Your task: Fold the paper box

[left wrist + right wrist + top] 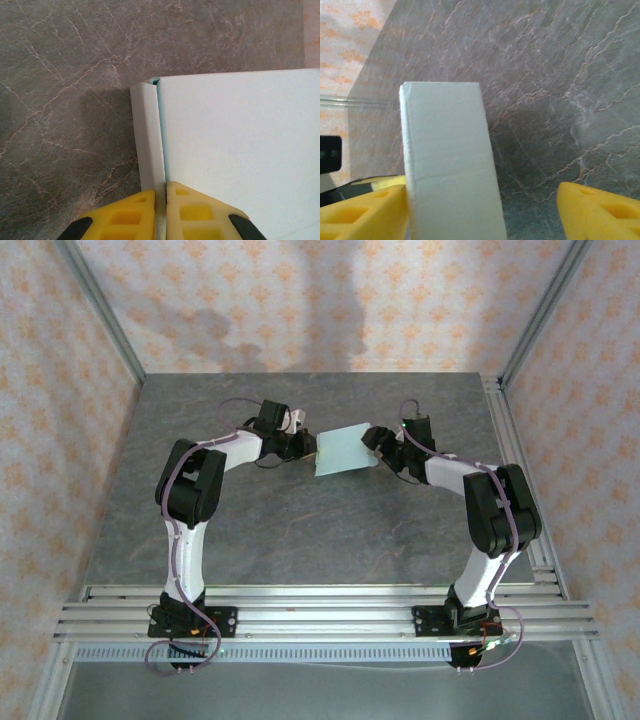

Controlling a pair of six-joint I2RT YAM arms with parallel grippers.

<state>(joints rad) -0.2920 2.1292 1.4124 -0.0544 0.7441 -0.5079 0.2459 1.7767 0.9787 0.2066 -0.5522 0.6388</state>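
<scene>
Position of paper box point(342, 451): a little above the centre of the top view, between the two tools. It is pale mint-blue card, and its wide face is turned toward the camera.
State of left tool point(303, 447): clenched on the left edge of the paper box.
Left wrist view: the left tool point(161, 200) is at the bottom centre of the frame. Its two yellow fingers point(125, 217) are pressed together with thin card between them.
Box in left wrist view: the wide pale face point(240, 150) takes the right half of the frame. A narrow strip lies along its left side, and a thin mint-blue seam runs between the two.
State of right tool point(374, 443): released, at the right edge of the paper box.
Right wrist view: the right tool point(480, 200) has its jaws far apart. One yellow finger point(360, 212) is at the lower left of the frame and the other point(600, 207) at the lower right.
Box in right wrist view: a narrow pale face point(447, 160) stands left of centre and leans slightly. It touches the lower-left finger and is well apart from the lower-right one.
Worktop point(300, 530): dark grey, stone-like, with pale veins.
Contact with worktop: I cannot tell whether the paper box rests on it.
Arms: both reach from the bottom of the top view and bend inward to the box.
Surroundings: walls point(60, 370) with an orange pattern stand around the worktop, and metal rails point(320, 605) cross the lower part of the top view.
</scene>
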